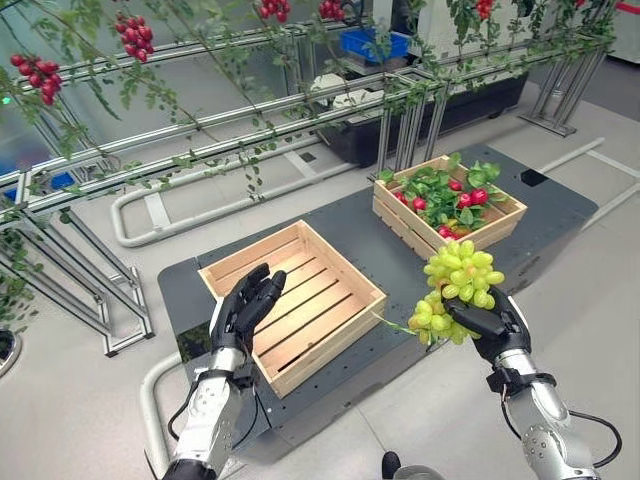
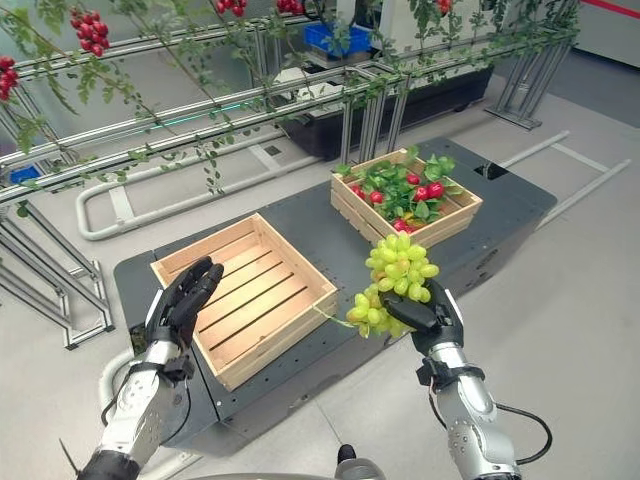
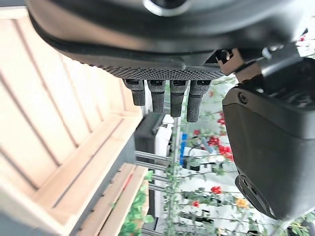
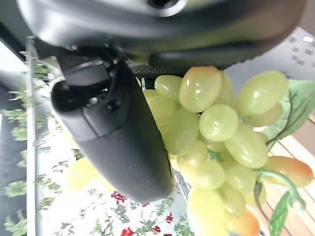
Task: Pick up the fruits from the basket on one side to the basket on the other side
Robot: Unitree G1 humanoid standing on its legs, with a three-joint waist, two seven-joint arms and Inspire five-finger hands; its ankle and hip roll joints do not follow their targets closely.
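My right hand [image 1: 490,325] is shut on a bunch of green grapes [image 1: 458,285], held in the air over the table's front right part, between the two crates. In the right wrist view the grapes [image 4: 216,128] press against the thumb [image 4: 118,128]. An empty wooden crate [image 1: 292,300] sits on the left of the dark table. My left hand [image 1: 245,305] hovers open over that crate's near left corner, fingers straight. A second wooden crate [image 1: 450,205] at the back right holds red fruits [image 1: 472,197] among green leaves.
The dark table [image 1: 370,240] has its front edge just before both hands. Metal rails with vines and red fruit clusters [image 1: 35,75] run behind the table. A black tub [image 1: 380,135] and a blue bin [image 1: 372,43] stand further back. Bent white tubing [image 1: 160,215] lies on the floor.
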